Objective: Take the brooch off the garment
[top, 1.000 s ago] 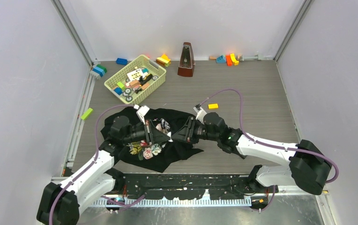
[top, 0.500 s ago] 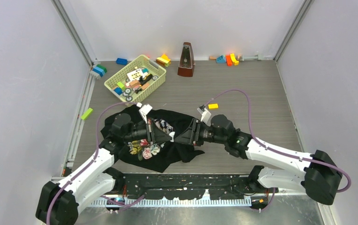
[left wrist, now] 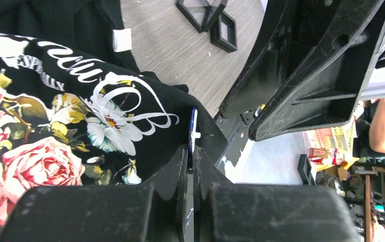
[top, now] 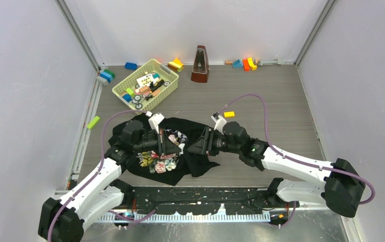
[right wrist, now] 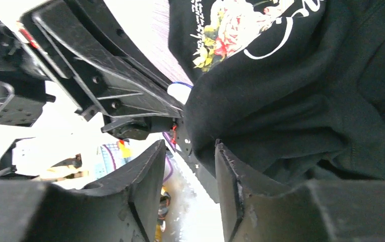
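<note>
Leftward, the left gripper [left wrist: 191, 151] has its jaws pressed together on the brooch [left wrist: 193, 126], a thin white piece with a blue rim, standing edge-on against a fold of the garment [left wrist: 79, 126]. Rightward, the right gripper [right wrist: 189, 148] holds its jaws apart, with dark cloth just beyond its tips. Both wrist views show this clamp; from overhead the brooch is a small white piece at the left gripper's tips.

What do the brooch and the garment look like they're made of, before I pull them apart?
The garment: soft matte black knit, probably cotton jersey; it drapes in folds and creases, and the roses and script look printed on. The brooch: thin, stiff and smooth, white-faced with a blue rim; likely plastic or enamelled metal, but seen only in part, so I cannot tell which.
</note>
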`<action>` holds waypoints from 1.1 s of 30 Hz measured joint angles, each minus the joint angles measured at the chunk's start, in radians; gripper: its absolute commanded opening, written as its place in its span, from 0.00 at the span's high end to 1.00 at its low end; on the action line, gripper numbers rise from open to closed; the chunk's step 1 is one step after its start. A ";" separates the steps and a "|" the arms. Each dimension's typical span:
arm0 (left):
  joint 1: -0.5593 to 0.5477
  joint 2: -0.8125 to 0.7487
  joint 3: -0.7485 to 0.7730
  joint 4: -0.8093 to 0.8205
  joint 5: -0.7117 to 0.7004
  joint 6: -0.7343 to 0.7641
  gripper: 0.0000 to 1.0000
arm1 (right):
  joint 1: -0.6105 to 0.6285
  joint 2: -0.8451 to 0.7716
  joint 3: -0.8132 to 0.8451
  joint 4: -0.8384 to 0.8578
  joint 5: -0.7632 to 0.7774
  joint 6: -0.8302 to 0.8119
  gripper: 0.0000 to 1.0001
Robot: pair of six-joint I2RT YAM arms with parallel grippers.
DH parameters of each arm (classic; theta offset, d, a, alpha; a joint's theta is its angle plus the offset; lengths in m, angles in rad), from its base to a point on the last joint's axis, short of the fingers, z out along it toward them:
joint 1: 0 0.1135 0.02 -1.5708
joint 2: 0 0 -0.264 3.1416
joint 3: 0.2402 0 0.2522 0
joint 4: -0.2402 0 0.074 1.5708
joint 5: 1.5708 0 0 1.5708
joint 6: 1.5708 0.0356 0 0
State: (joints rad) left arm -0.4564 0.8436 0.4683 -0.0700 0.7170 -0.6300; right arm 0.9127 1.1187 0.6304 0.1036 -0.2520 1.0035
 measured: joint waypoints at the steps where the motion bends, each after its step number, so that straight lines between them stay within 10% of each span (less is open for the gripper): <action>1: 0.000 -0.003 0.008 -0.025 -0.014 0.009 1.00 | 0.001 0.006 0.002 -0.008 0.004 -0.008 0.48; 9: 0.000 -0.016 0.040 -0.107 -0.069 0.038 1.00 | 0.043 0.073 0.012 -0.037 0.015 -0.098 0.46; 16: -0.001 -0.009 0.040 -0.108 -0.071 0.036 1.00 | 0.083 0.190 0.070 -0.068 0.023 -0.153 0.97; 33: -0.001 0.095 0.117 -0.319 -0.163 0.060 1.00 | 0.005 0.097 0.242 -0.314 0.211 -0.208 0.96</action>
State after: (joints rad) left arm -0.4576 0.9382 0.5850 -0.3885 0.5537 -0.5705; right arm 0.9180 1.2156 0.8722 -0.2108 -0.0410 0.7959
